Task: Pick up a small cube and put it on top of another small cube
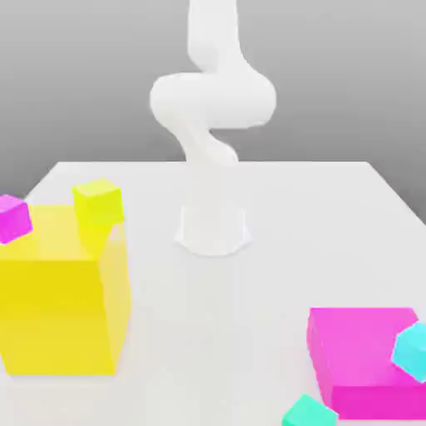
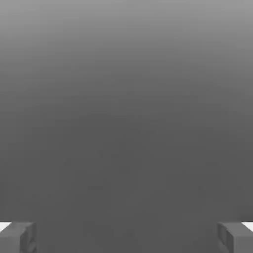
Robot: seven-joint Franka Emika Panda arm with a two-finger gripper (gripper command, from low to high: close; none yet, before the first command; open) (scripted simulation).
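Claw point(image 2: 126, 237) wide apart w/ nothing between; I'd descend slow, square onto the small yellow cube point(image 1: 97, 202) at 10 o'clock from the arm point(image 1: 212, 100).

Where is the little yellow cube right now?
In the exterior view, the small yellow cube sits at the left, atop the big yellow block, near the small magenta cube.

Colours on the white table point(image 1: 274, 216): plain, unpatterned blocks and cubes.
White arm point(image 1: 212, 100) on a white base point(image 1: 213, 229), against a grey background. Large block point(image 1: 58, 291): yellow. Small cube point(image 1: 98, 202) at its top: yellow-green. Small cube point(image 1: 13, 218) at the exterior view's left edge: magenta. Low block point(image 1: 358, 354): magenta. Small cube point(image 1: 411, 349) against it: cyan. Small cube point(image 1: 308, 412) at the lower edge: teal green. Fingertips point(image 2: 20, 237) in the hand view: grey with white corners.
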